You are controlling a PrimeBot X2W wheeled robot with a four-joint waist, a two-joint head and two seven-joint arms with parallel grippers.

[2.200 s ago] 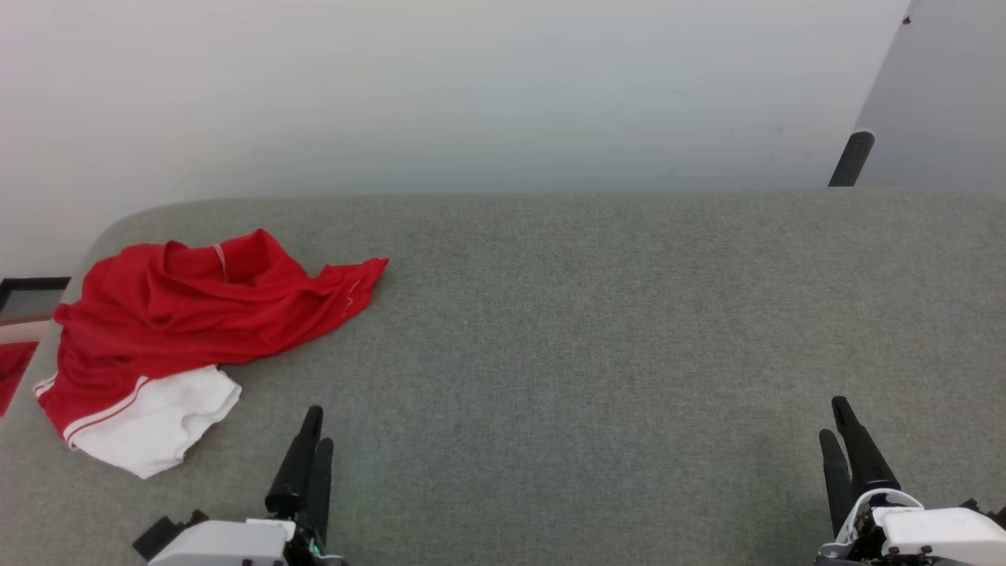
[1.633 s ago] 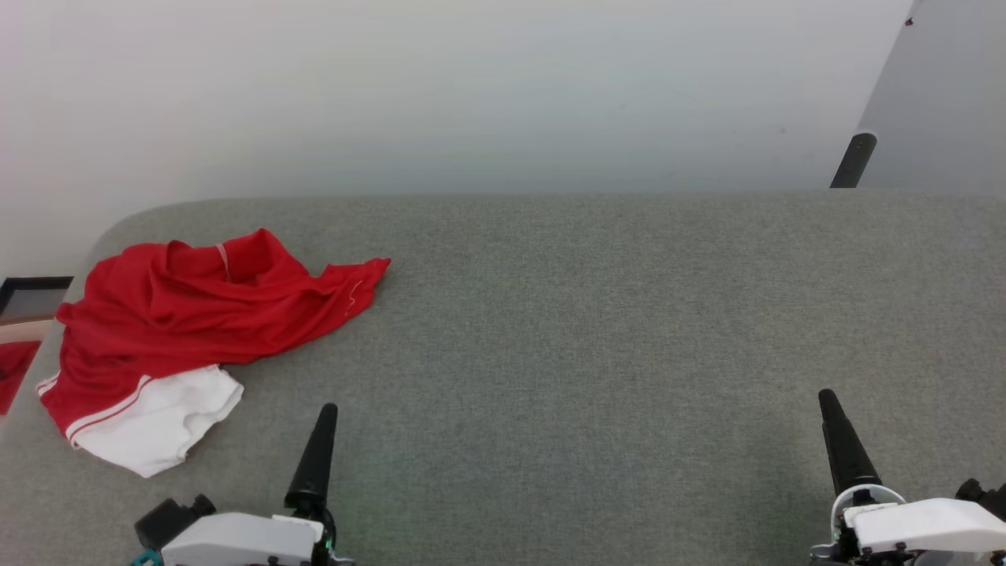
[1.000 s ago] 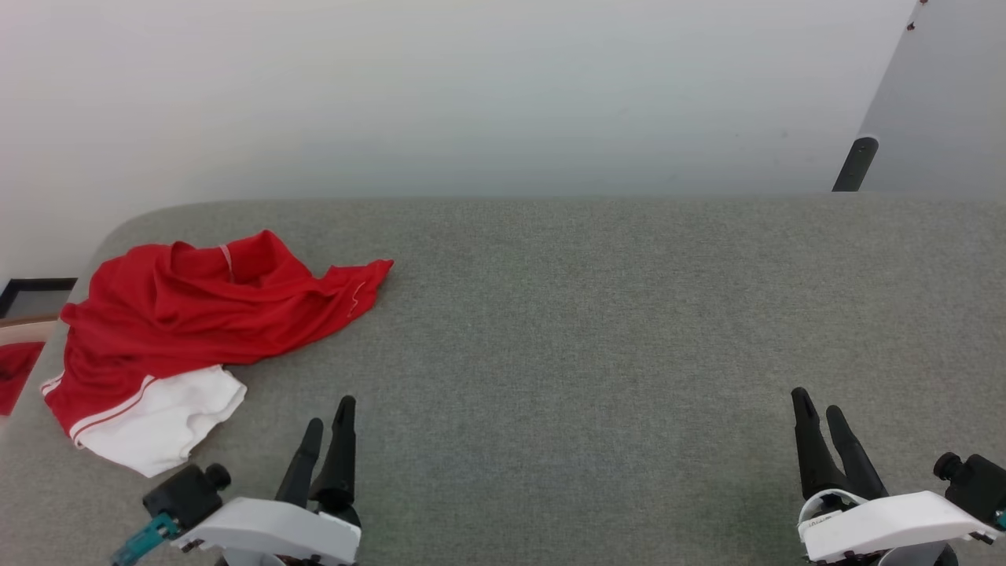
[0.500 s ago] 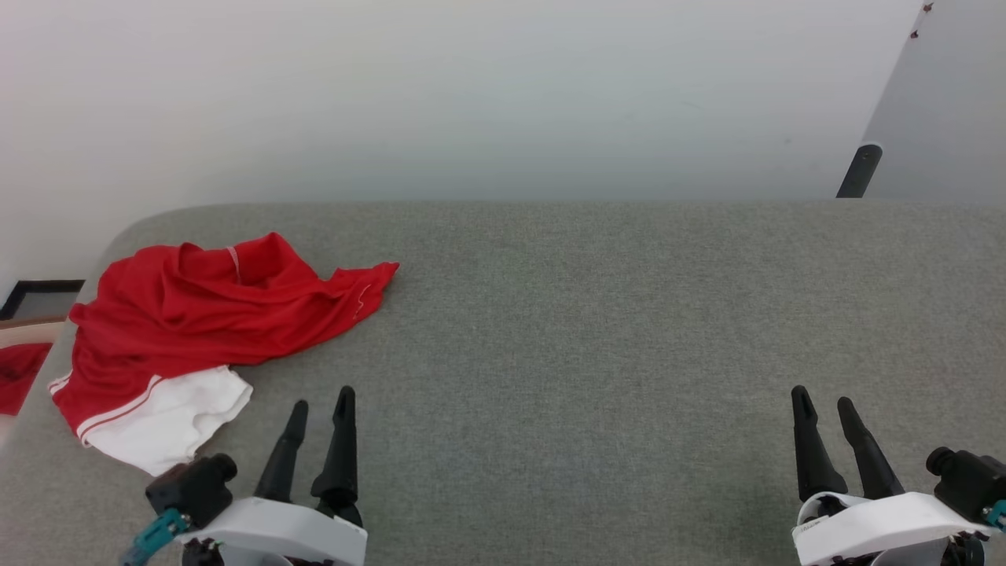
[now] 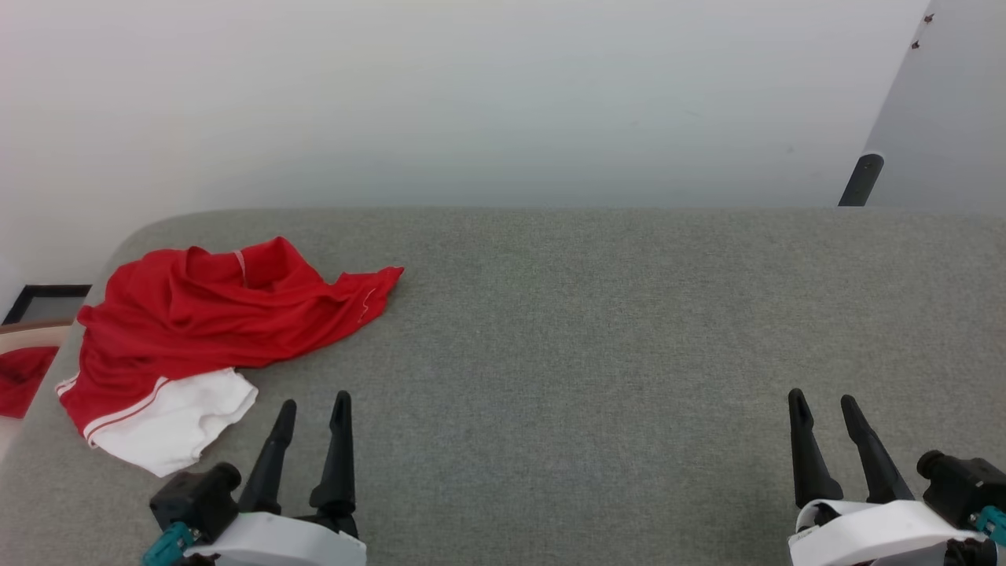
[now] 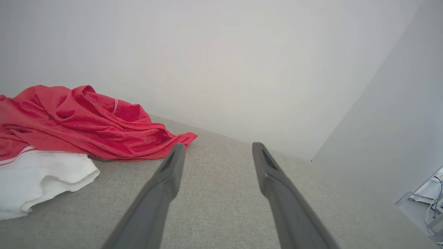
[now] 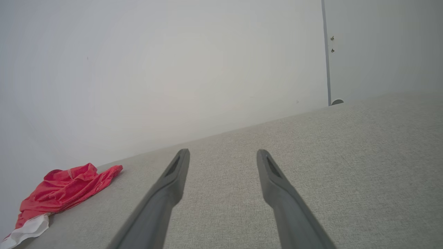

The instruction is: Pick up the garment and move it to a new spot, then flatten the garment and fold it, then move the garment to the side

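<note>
Here, the left pincer (image 5: 314, 398) stands open over the near left part of the grey fabric tabletop (image 5: 589, 330). Its two long dark fingers (image 5: 338, 456) are spread apart and point toward the far wall (image 5: 471, 102), with nothing between them. Well across the surface, at the near right, the right pincer (image 5: 821, 395) strikes the same pose: jaws parted, empty, aimed away from the robot.

The garment (image 5: 212, 322), a red jersey shirt, lies crumpled near the tabletop's rounded far left corner. It sits ahead and to the left of the left pincer, near it but apart from its fingertips. One white sleeve (image 5: 181, 417), edged with a red-and-white stripe, spills out on the side nearest the robot, just left of that pincer's fingers. A red point of fabric stretches toward the middle of the surface, and a collar opening with pale trim shows at the far side of the heap.

In the left wrist view, the shirt (image 6: 69, 128) rises in soft folds to the left of the open fingers, and the white sleeve lies flat on the grey cloth in front of it. In the right wrist view it is a small red heap (image 7: 62, 193) far off at the lower left, well away from that arm's spread fingers.

Past the tabletop's left edge and lower down, a smaller red cloth (image 5: 23, 381) is partly in sight. A dark post (image 5: 859, 179) stands beyond the far right edge, against the pale wall.
</note>
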